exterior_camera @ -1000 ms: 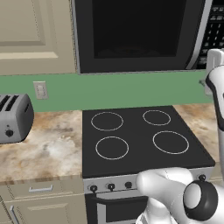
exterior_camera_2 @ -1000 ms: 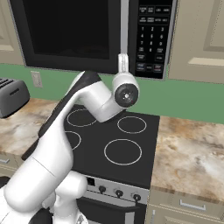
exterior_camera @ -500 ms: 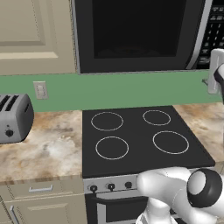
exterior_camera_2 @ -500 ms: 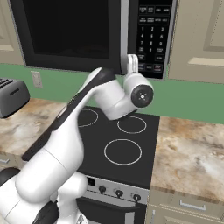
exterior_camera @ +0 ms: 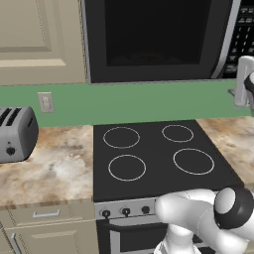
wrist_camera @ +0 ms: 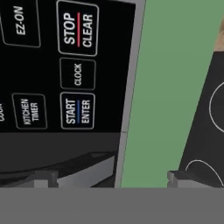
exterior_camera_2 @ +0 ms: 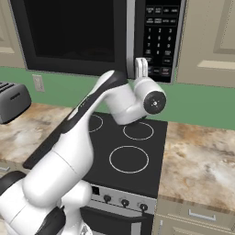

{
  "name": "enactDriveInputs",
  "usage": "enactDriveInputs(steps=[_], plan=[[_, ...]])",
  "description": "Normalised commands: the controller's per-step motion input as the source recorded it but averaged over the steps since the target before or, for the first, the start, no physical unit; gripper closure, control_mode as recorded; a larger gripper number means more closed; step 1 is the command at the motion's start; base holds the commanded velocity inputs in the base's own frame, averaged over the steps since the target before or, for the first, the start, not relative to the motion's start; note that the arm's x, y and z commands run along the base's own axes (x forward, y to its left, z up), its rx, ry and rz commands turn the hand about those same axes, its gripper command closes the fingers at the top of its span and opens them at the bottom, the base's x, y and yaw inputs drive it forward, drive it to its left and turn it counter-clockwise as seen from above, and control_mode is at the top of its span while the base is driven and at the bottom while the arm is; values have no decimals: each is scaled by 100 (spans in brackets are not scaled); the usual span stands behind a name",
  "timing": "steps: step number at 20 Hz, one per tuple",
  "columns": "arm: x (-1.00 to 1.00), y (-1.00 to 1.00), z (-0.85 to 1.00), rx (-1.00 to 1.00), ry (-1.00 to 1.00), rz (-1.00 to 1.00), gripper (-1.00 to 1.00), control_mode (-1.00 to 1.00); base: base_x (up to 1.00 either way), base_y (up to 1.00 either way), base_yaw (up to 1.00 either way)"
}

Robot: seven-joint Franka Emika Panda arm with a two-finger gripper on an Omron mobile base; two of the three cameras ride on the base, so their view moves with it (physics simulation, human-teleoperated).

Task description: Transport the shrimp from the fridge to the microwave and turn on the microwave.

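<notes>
The black microwave [exterior_camera: 154, 39] hangs above the stove with its dark windowed door shut. Its keypad [exterior_camera_2: 161, 32] is on the right. My gripper [exterior_camera_2: 141, 67] is raised just in front of the keypad's lower left corner, fingers pointing at it. In the left base view the gripper [exterior_camera: 244, 82] is at the right edge. In the hand view the gripper [wrist_camera: 109, 178] is open with nothing between its fingertips [wrist_camera: 43, 179], and the START/ENTER button [wrist_camera: 78, 111] lies a little ahead. The shrimp is hidden and the fridge is out of view.
A black four-ring cooktop [exterior_camera: 158, 158] sits below the microwave, with knobs along its front. A silver toaster [exterior_camera: 15, 134] stands on the marbled counter [exterior_camera: 54, 168] at the left, under a wall outlet [exterior_camera: 46, 102]. Beige cabinets [exterior_camera_2: 211, 36] flank the microwave.
The arm has swung to the right and carried the hand along the microwave front to the keypad. The jaws have stayed open.
</notes>
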Motion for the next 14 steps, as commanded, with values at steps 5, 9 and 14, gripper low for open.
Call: enactDriveInputs(steps=[5,9,14], plan=[[23,2,0,0,-6,0,-100,-100,0,0,0],[23,0,-1,0,-4,0,-100,-100,0,0,0],[17,-6,-5,0,0,0,-100,-100,0,0,0]])
